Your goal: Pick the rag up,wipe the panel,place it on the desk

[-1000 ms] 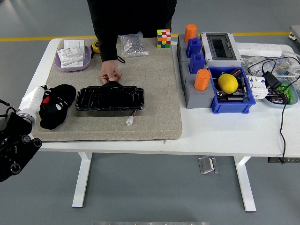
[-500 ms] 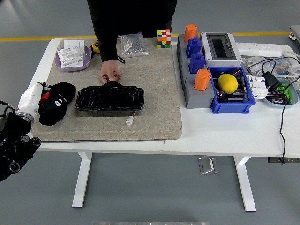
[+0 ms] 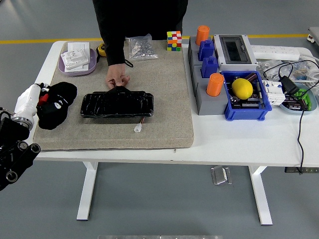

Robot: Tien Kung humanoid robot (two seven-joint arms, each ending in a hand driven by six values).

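The black glossy panel (image 3: 117, 104) lies on the tan mat (image 3: 164, 99) at mid-left. A person's hand (image 3: 117, 79) grips the panel's far edge. My left hand (image 3: 47, 102) comes in from the left edge on a white wrist and is shut on the black rag (image 3: 57, 104), a dark bundle with red and white marks. The bundle sits at the mat's left edge, a short way left of the panel and apart from it. The fingers are mostly hidden in the rag. My right hand is out of view.
A purple tray (image 3: 77, 62), a bag of hardware (image 3: 139, 47) and a colour cube (image 3: 174, 41) stand at the back. A small white connector (image 3: 138, 128) lies in front of the panel. Grey and blue bins (image 3: 246, 97), orange cylinders and cables fill the right.
My left hand has risen slightly with the rag. The person's hand and the panel have not moved.
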